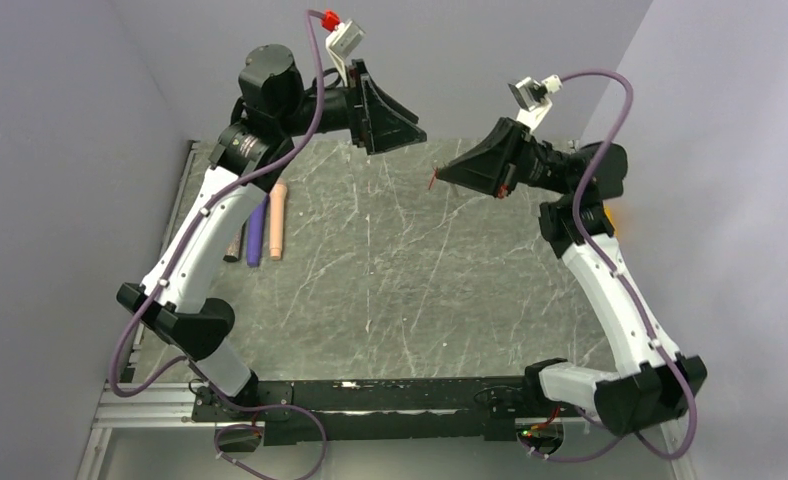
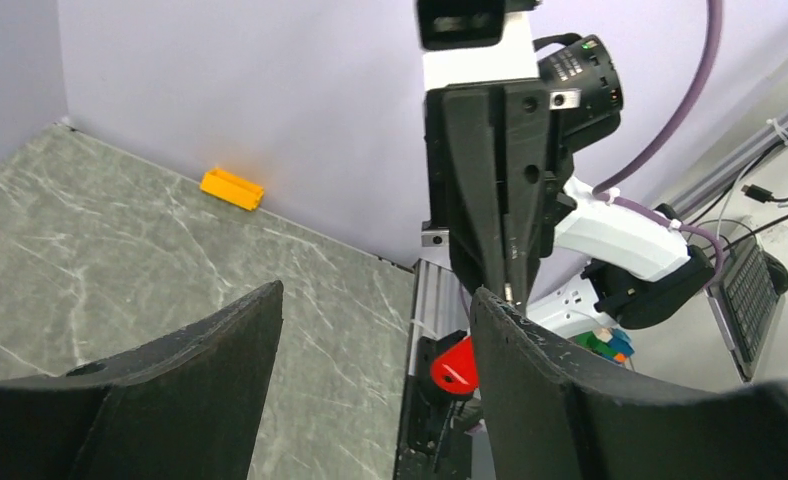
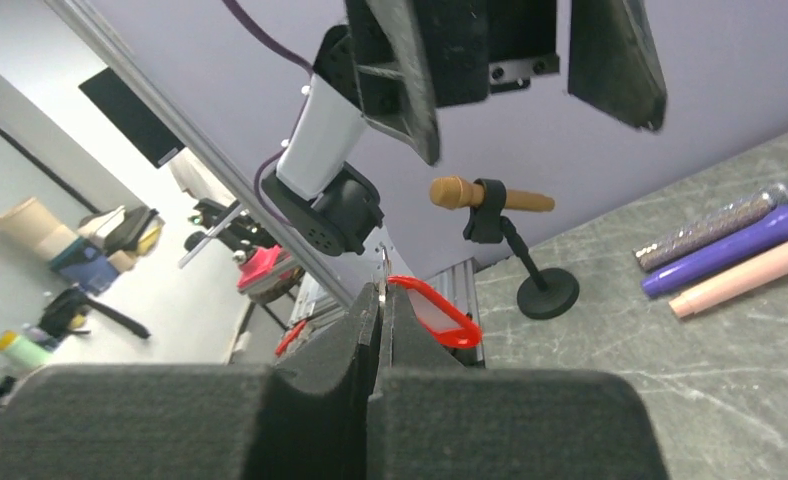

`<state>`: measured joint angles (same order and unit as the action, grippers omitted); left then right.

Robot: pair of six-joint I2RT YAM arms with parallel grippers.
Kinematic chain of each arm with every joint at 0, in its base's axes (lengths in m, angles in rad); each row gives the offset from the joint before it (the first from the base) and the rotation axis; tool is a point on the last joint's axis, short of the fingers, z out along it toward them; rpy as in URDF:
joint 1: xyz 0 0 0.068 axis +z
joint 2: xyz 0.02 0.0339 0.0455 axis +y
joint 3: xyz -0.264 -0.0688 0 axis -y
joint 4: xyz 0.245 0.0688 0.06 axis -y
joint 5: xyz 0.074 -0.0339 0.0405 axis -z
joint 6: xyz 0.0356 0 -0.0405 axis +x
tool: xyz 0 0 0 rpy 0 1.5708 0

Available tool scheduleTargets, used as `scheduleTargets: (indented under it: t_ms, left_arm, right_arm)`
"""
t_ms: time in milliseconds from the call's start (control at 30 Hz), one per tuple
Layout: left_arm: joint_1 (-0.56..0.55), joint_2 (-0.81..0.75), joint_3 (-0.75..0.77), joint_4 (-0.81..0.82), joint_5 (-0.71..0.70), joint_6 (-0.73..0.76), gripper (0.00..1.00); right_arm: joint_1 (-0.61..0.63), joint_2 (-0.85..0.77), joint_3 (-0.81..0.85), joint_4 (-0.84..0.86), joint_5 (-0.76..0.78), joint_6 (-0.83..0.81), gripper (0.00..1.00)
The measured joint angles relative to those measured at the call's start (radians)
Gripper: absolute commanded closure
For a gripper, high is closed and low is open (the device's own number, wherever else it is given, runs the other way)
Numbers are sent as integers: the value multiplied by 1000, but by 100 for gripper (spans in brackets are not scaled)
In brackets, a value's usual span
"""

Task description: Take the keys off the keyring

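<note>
One view, right wrist, shows right jaws pinching keyring (image 3: 435, 310); left jaws gape empty.

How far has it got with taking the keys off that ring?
Done: the keyring is off the table, pinched in the shut right gripper. In hand: the open left gripper faces it in mid-air, apart from it. Left: pulling keys off; none shows loose on the table.

Light was even, soft and fairly bright, falling from above. The tabletop (image 1: 390, 290) carried only faint, diffuse shadows and a mild sheen, with no hard glare. In both wrist views the near black fingers (image 2: 170, 400) were dark, blurred and low in detail. Backgrounds stayed sharper, with wide-angle stretch at the edges.
</note>
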<state>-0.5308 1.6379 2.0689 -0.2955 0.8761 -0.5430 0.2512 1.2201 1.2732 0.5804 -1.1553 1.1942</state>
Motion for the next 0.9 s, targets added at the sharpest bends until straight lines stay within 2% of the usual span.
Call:
scheduleTargets:
  t_ms: [200, 333, 433, 533, 900]
  left_arm:
    - [-97, -57, -28, -85, -47, 82, 29]
    - [-147, -145, -98, -87, -82, 113, 29]
    - [-157, -238, -192, -62, -108, 116, 29]
    - [-165, -274, -220, -50, -117, 117, 30]
    - [-184, -283, -240, -74, -145, 172, 31]
  right_arm:
    - [8, -125, -57, -10, 50, -53, 100]
    - [38, -158, -57, -99, 73, -125, 100]
    - [63, -170, -56, -188, 89, -182, 100]
    - [86, -173, -56, -255, 109, -223, 100]
    - [174, -158, -8, -362, 164, -306, 100]
